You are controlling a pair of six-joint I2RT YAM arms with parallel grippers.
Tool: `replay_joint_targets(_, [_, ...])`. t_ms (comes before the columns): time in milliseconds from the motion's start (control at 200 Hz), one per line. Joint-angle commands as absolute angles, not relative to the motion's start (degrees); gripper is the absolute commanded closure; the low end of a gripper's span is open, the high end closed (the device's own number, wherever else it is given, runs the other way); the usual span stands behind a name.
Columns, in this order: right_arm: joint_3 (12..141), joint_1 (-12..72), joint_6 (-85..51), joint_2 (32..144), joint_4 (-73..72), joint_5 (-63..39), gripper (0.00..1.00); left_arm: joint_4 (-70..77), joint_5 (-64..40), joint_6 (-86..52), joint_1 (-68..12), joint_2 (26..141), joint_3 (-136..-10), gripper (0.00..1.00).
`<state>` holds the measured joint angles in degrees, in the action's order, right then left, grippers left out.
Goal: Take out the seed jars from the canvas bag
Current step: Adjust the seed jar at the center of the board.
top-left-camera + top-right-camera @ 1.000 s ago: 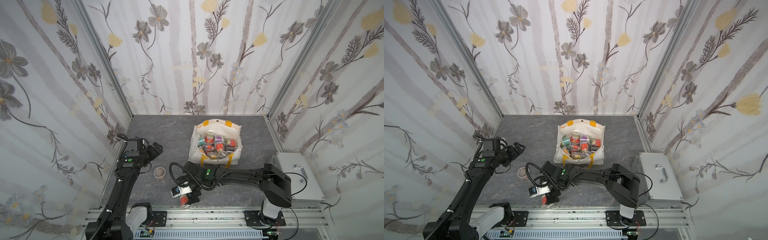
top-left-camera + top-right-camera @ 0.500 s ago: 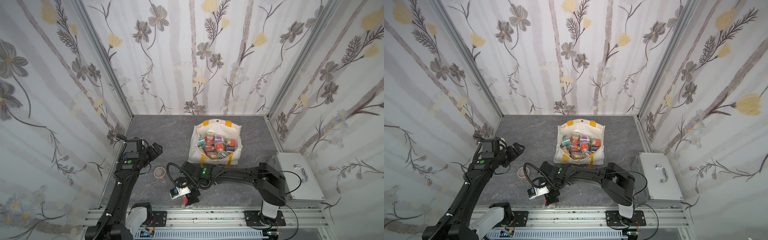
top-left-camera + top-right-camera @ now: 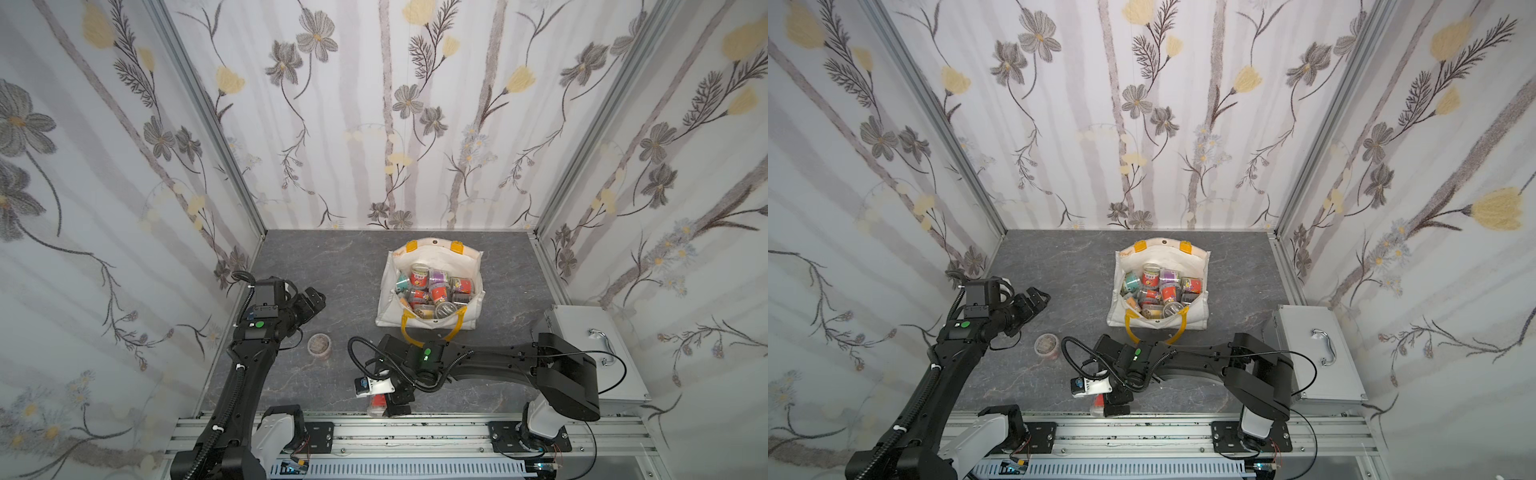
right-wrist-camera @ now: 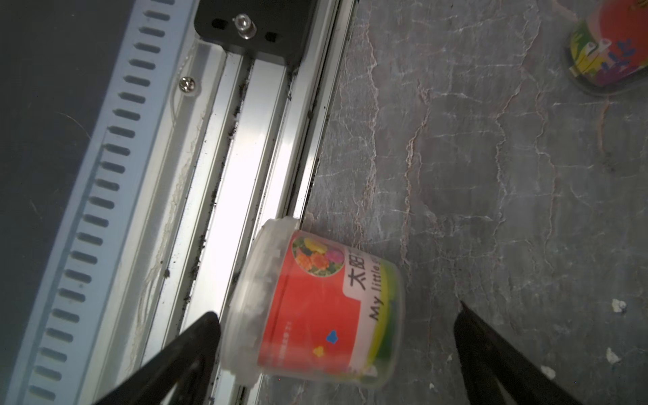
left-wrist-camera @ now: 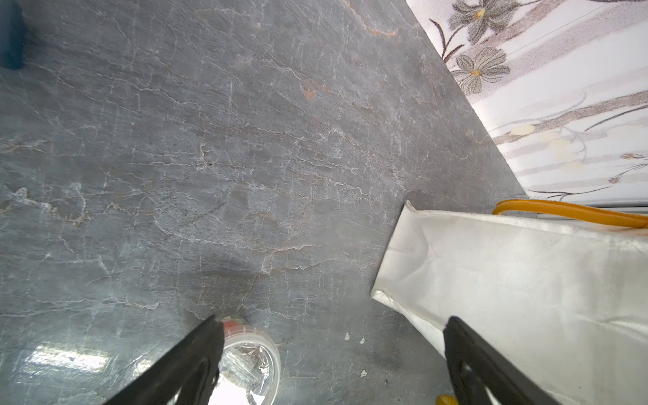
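Shifted slightly, the right claw [image 4: 336, 312], spread, straddles a red-label seed jar [image 4: 315, 315] lying sideways at the tabletop [image 4: 491, 175] edge. Light, slick plastic, probably: pinch its wall. The left claw [image 5: 333, 321] gapes; seed jars [image 3: 432, 286] fill the canvas bag [image 3: 390, 318].

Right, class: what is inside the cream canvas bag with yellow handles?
Small clear plastic seed jars, labelled red, teal and purple, heaped in the cream canvas bag. Anything beneath the top layer is hidden.
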<state>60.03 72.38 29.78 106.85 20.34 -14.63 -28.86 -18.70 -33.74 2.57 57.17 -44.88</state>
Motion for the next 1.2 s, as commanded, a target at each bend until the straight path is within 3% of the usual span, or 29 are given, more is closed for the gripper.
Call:
replay_joint_targets(0, [59.88, 72.41, 27.09, 107.58, 16.26, -11.55, 0.00, -27.45, -18.64, -34.59, 2.64, 57.13, -44.65, 0.00])
replay_joint_targets(140, [59.85, 71.35, 26.82, 108.28, 15.87, -13.68, 0.05, -27.16, -18.63, -34.80, 2.64, 57.22, -44.47, 0.00])
replay_joint_targets(300, [60.86, 68.61, 25.79, 108.85, 17.29, -17.93, 0.20, -27.37, -18.62, -34.81, 2.64, 56.96, -44.63, 0.00])
replay_joint_targets(654, [67.22, 66.88, 31.76, 111.45, 23.83, -24.35, 0.33, -28.64, -20.87, -35.34, 2.59, 56.87, -43.60, 0.00])
replay_joint_targets(859, [68.06, 66.88, 32.00, 112.33, 22.53, -23.59, 0.24, -28.91, -20.85, -35.04, 2.64, 56.95, -42.55, 0.00])
replay_joint_targets(919, [68.50, 66.89, 32.25, 112.82, 22.45, -23.49, 0.14, -29.03, -20.91, -34.98, 2.64, 57.05, -42.39, 0.00])
replay_joint_targets(1194, [72.32, 66.88, 33.17, 116.30, 23.37, -23.80, 0.15, -28.89, -20.77, -34.83, 2.64, 56.95, -42.36, 0.00])
